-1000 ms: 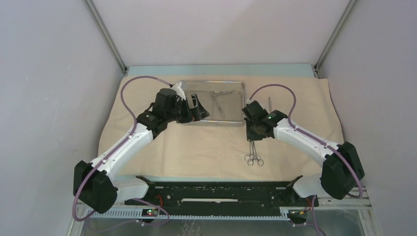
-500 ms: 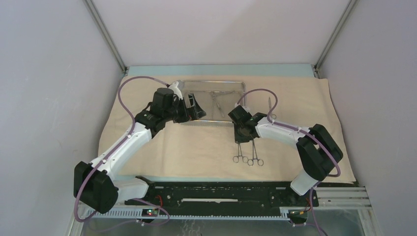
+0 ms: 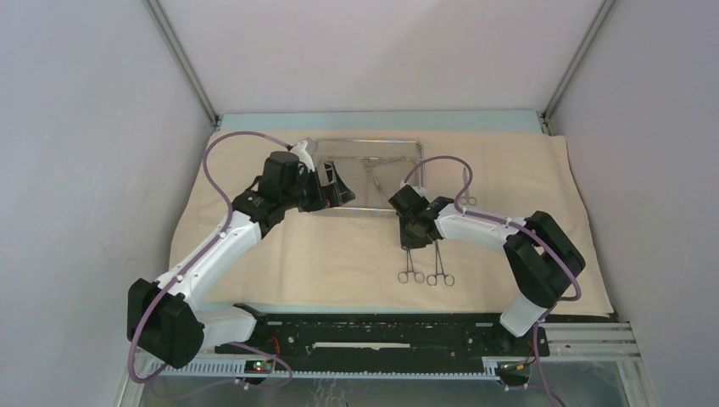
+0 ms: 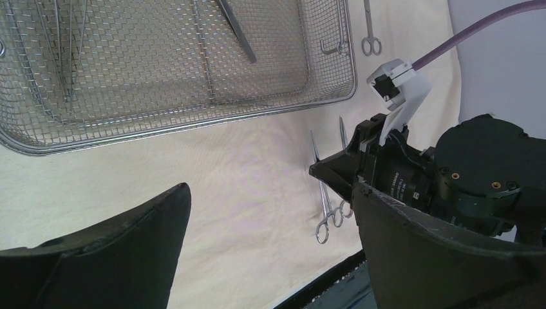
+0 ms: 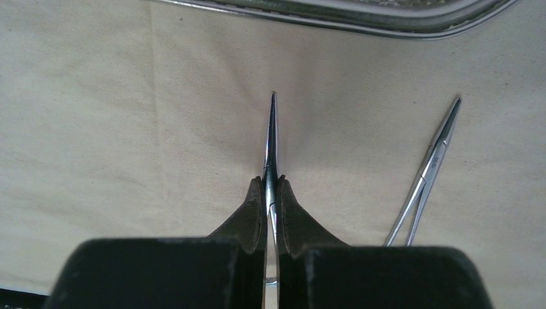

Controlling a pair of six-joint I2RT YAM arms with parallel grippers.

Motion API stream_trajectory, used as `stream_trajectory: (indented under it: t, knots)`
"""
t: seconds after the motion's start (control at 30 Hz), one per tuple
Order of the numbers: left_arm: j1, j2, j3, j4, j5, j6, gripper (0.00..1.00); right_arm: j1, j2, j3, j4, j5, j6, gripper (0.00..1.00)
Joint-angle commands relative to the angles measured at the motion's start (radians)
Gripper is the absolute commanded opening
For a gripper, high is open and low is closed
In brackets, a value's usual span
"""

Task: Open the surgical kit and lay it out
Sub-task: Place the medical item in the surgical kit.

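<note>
Laying the instruments out in a row looks like the step in hand: the wrapping cloth [image 3: 339, 254] is already spread flat and the mesh tray [image 3: 365, 142] sits bare on it, by the middle of the cloth's far edge.

At the tray's near left corner the left gripper [image 3: 339, 188] hangs with its jaws spread wide and nothing between them. A few loose instruments [image 3: 371, 174] lie inside the tray, right of its middle.

Just off the tray's near edge, towards its right end, the right gripper [image 5: 272, 190] is pinched tight on the held forceps [image 5: 271, 141], tip towards the tray and rings towards the cloth's near edge. Just to its right the second forceps [image 5: 428, 174] lie free on the cloth, nearly parallel. Further right, beside the tray's right end, scissors [image 3: 465, 188] lie on their own.

The next move, I would judge, is to let the jaws go and lift straight up, so the forceps are not dragged askew, then reach into the tray for another piece.

Whether the held forceps rest on the cloth or hang just above it cannot be told. The right wrist view cuts off their rings, and what the tray's pieces are is too fine to say from above.
</note>
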Motion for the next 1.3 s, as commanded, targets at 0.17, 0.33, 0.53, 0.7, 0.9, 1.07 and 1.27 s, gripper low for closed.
stream_trajectory:
  t: [0.17, 0.33, 0.53, 0.7, 0.9, 1.07, 1.27]
  knots:
    - [0.008, -0.023, 0.032, 0.018, 0.005, 0.026, 1.0, 0.02, 0.021, 0.003, 0.013, 0.023, 0.023, 0.04]
    - [0.007, -0.022, 0.028, 0.019, 0.005, 0.027, 1.0, 0.021, 0.012, 0.004, 0.007, 0.026, 0.032, 0.17]
    - [0.008, -0.022, 0.032, 0.02, 0.005, 0.026, 1.0, 0.023, -0.007, 0.004, -0.008, 0.022, 0.041, 0.33]
    - [0.008, -0.02, 0.033, 0.02, 0.007, 0.025, 1.0, 0.025, -0.041, 0.004, -0.026, 0.027, 0.048, 0.4]
    - [0.011, -0.012, 0.047, 0.015, 0.007, 0.025, 1.0, 0.025, -0.128, 0.024, -0.092, 0.052, 0.038, 0.46]
    - [0.02, 0.009, 0.08, -0.001, 0.005, 0.029, 1.0, 0.018, -0.183, 0.105, -0.124, 0.059, -0.014, 0.49]
    - [0.041, 0.026, 0.108, -0.017, 0.002, 0.034, 1.0, -0.047, -0.088, 0.282, -0.09, 0.027, -0.123, 0.49]
